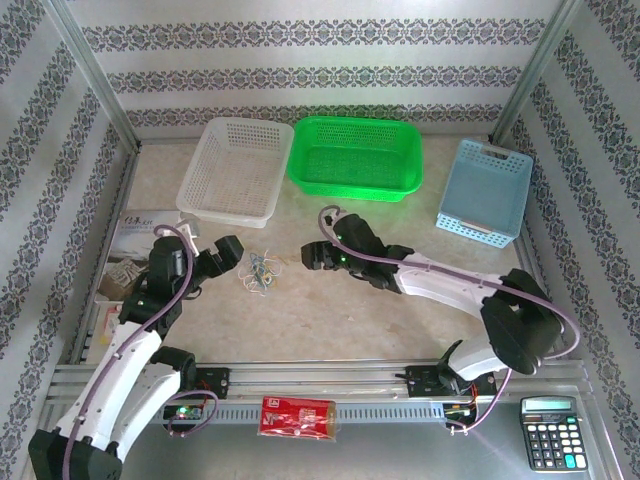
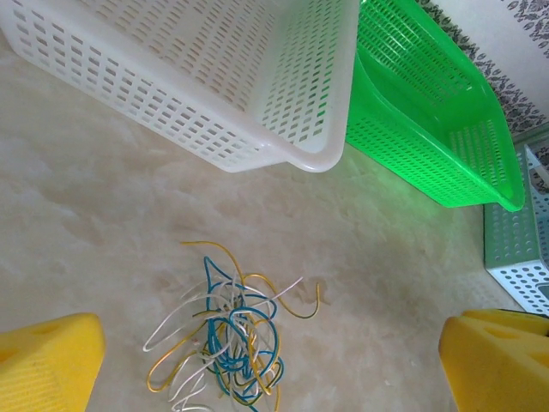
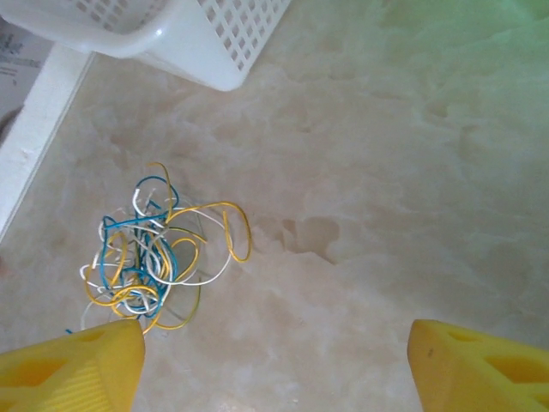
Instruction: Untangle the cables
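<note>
Cables (image 1: pixel 260 270) lie loose between the two sets of jaws, gripped by neither. The left jaws stand wide open and empty. In the left wrist view a yellow pad (image 2: pixel 45 365) sits in each lower corner, with the cables (image 2: pixel 227 343) on the bare counter (image 2: pixel 103 215) between them, nearer the left-hand pad. The right jaws are less wide but just as empty. Their pads (image 3: pixel 73 369) frame the same cables (image 3: pixel 146 257), which sit close above the left-hand one. Outward from there, the tangle rests on the counter just off the near right corner of the white basket (image 1: pixel 228 213), on the side facing the arms and apart from its wall.

I judge this to be the approach, with no first pinch made. The next move calls for one set of jaws to come down on an outlying loop while the other takes a different strand, then for the two to draw apart gently. Wires this thin may slip from the pads or drag the whole tangle along.

The wrist views separate blue, yellow and white strands, and the right one shows a yellow loop (image 3: pixel 236 232) standing clear of the rest. From above, the cables are a pale smudge. The top view adds both arms flanking the tangle, with the green basket (image 1: pixel 350 190) touching the white basket's right side.
</note>
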